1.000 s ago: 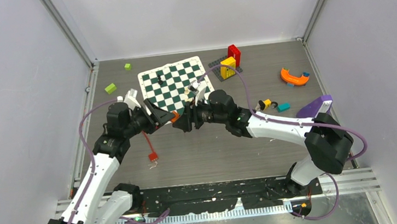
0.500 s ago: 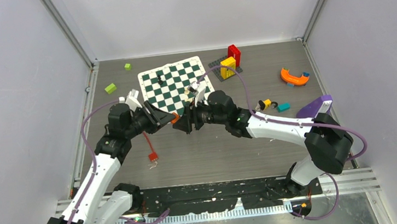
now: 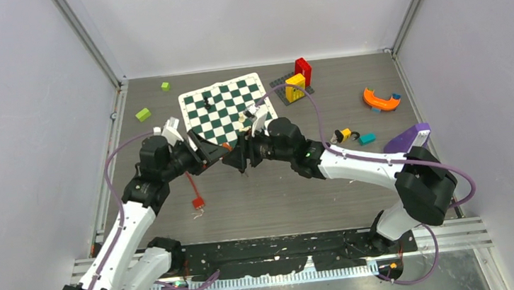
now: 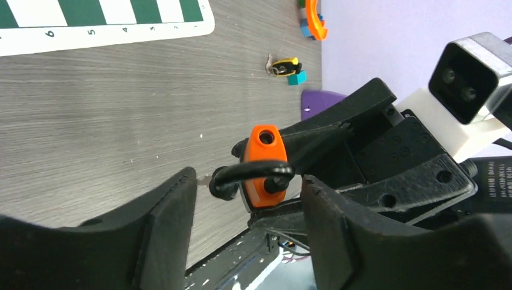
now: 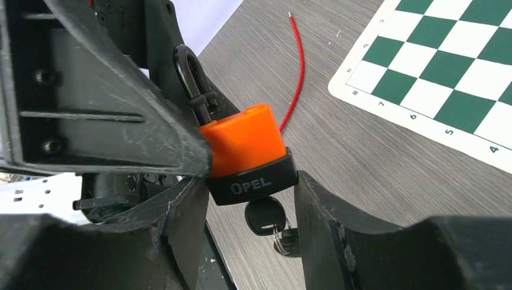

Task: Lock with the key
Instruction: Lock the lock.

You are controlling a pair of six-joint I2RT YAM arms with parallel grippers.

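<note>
while right gripper [image 5: 247, 196] clamps orange padlock [image 5: 244, 145], left gripper [image 4: 247, 202] straddles shackle [image 4: 253, 174].

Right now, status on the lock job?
Right gripper shut on padlock, key inserted. Left gripper open, straddling unlatched shackle. Nothing in the way.

At the centre of my right wrist view, the orange plastic padlock [image 5: 244, 145] wears a black band; the green-and-white chequered mat [image 5: 459, 66] lies upper right.
</note>
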